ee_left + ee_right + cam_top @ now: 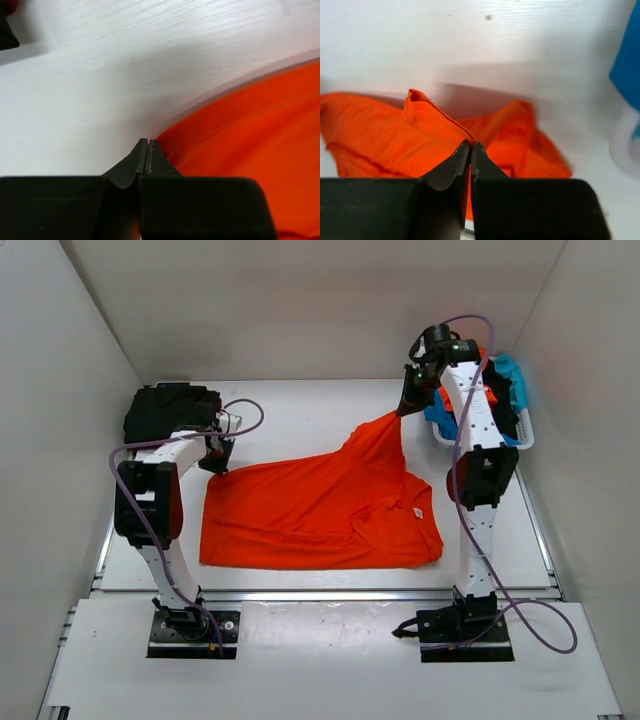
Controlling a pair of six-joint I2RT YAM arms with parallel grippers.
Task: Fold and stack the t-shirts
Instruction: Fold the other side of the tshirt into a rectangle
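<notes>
Orange t-shirt (320, 515) not folded yet, w/ right gripper (471, 144) pinching far-right corner & left gripper (148, 142) far-left corner. Black t-shirt (165, 410) looks done, far left; rest in basket (522, 438).

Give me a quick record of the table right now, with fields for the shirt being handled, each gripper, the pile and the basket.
shirt in work: orange shirt, spread on the table, one corner lifted toward the far right
right gripper: shut on that lifted corner
left gripper: shut at the shirt's far left corner; whether it pinches cloth is unclear
pile: black clothes, far left
basket: far right, clothes inside, blue cloth among them
</notes>
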